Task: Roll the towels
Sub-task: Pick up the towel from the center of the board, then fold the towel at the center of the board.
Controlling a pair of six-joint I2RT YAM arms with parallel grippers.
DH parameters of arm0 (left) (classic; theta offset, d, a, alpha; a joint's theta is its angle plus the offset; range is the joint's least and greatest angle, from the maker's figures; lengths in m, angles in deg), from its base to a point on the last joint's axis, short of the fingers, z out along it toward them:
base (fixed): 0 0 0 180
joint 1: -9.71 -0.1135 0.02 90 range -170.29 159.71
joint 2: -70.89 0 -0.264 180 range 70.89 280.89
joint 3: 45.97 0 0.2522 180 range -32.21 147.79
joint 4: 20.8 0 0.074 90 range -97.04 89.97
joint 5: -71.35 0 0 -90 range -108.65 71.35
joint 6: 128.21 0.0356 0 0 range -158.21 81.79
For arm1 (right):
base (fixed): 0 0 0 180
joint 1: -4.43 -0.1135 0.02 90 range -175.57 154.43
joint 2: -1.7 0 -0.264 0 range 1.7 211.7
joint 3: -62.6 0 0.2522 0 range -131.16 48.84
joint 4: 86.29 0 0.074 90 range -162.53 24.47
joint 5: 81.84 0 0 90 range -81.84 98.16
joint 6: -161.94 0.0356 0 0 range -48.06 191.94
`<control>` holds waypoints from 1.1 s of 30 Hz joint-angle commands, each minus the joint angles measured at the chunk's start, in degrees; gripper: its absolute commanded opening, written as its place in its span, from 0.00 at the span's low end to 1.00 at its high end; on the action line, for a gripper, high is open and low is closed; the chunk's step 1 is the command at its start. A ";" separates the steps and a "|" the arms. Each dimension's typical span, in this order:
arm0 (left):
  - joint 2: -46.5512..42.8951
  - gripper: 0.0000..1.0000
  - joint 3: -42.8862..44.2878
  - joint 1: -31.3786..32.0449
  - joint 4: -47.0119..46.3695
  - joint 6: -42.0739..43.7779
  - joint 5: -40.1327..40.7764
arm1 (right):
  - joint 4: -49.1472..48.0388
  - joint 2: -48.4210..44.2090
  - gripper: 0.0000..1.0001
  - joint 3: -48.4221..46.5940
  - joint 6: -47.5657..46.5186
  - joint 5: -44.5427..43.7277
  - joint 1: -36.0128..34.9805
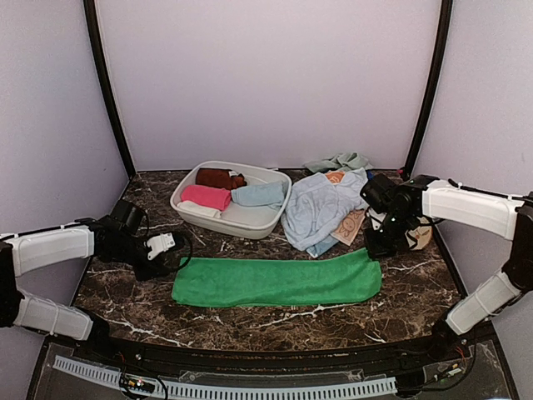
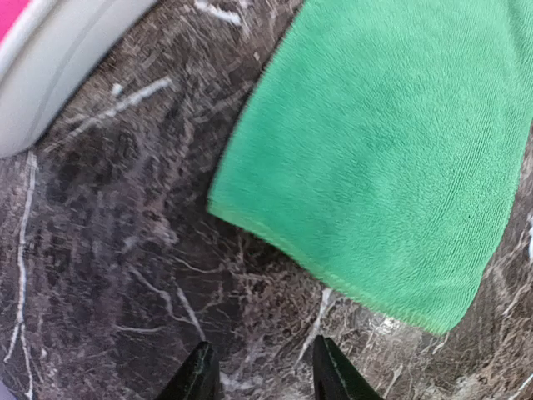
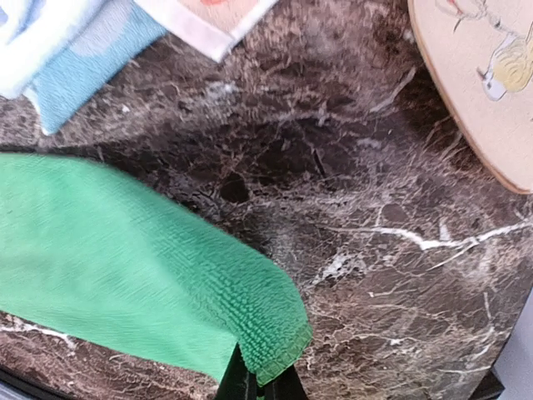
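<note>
The green towel (image 1: 275, 282) lay as a long folded strip on the dark marble surface (image 1: 250, 321), stretched between the two tools. The right tool (image 3: 260, 382) was closed on its end corner. The left tool (image 2: 262, 371) hung just short of the other end, its jaws partly apart and holding nothing. A white basin (image 1: 241, 218) sat beyond the left tool.

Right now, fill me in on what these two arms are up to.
The right gripper pinches one end corner of the green towel, which lies flat as a long strip on the marble table. The left gripper hangs open just off the towel's other end, touching nothing. This towel is not yet rolled. The white basin behind it holds four bundled towels.
</note>
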 commanded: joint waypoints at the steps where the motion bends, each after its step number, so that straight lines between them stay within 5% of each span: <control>1: -4.54 0.41 7.17 -2.43 8.26 -4.79 -6.23 | 3.59 1.10 0.00 -6.03 -3.46 4.57 0.29; 15: -5.60 0.41 9.92 -13.87 12.01 -2.05 -10.32 | -12.03 16.42 0.00 -25.24 5.59 32.35 -16.44; 33: -6.99 0.40 8.66 -19.91 13.46 2.10 -8.64 | -20.99 41.04 0.00 -49.45 11.87 41.58 -26.29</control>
